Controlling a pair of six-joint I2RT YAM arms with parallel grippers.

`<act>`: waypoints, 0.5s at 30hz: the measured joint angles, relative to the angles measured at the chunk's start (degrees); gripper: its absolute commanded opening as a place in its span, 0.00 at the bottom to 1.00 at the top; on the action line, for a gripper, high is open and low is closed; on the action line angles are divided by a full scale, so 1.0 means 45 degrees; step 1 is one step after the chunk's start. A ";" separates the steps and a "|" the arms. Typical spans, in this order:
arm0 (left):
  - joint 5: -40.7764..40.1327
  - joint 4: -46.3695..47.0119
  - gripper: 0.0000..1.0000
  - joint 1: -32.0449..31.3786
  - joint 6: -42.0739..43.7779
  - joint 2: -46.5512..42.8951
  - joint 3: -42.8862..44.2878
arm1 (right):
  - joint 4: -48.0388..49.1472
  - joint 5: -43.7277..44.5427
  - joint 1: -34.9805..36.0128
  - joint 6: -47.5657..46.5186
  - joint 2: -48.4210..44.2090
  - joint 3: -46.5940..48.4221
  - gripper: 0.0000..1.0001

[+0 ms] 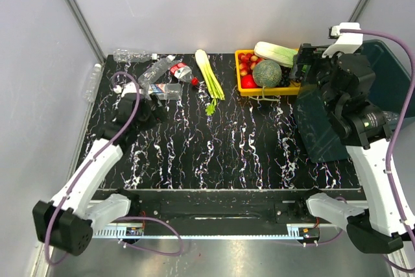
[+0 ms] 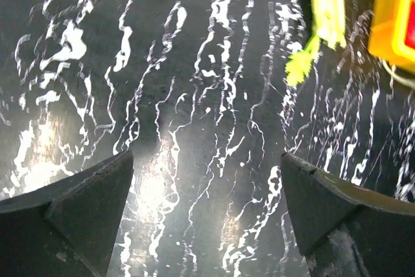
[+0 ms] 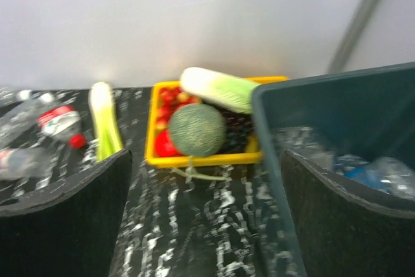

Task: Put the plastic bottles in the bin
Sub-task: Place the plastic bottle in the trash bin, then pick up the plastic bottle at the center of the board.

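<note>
- Left claw (image 2: 206, 160) spread, empty, well left of the bin (image 3: 324, 105).
- Right claw (image 3: 206, 157) spread, empty, above the bin's left wall.
- Plastic bottles (image 1: 162, 79) lie far left of the bin; some inside it.

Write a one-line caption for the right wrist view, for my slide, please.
Open right claw facing the yellow tray with a melon, beside the teal bin holding clear bottles.

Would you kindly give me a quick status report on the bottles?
Left gripper, right gripper open, empty. Some bottles in bin, more on table by left gripper. Celery beside them, not blocking.
</note>
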 measured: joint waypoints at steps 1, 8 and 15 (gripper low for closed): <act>-0.0063 -0.0092 0.94 0.0287 -0.0442 0.0325 0.0058 | 0.0000 -0.0525 0.0005 0.0355 -0.0068 -0.0126 1.00; -0.0068 -0.0442 0.94 0.2594 -0.4002 0.3759 0.1797 | 0.0223 -0.3138 0.0126 0.1676 -0.1025 -0.1894 0.99; -0.0500 -0.0631 0.95 0.2574 -0.6300 0.7465 0.5236 | 0.1501 -0.5299 0.0219 0.2531 -0.2244 -0.3721 0.99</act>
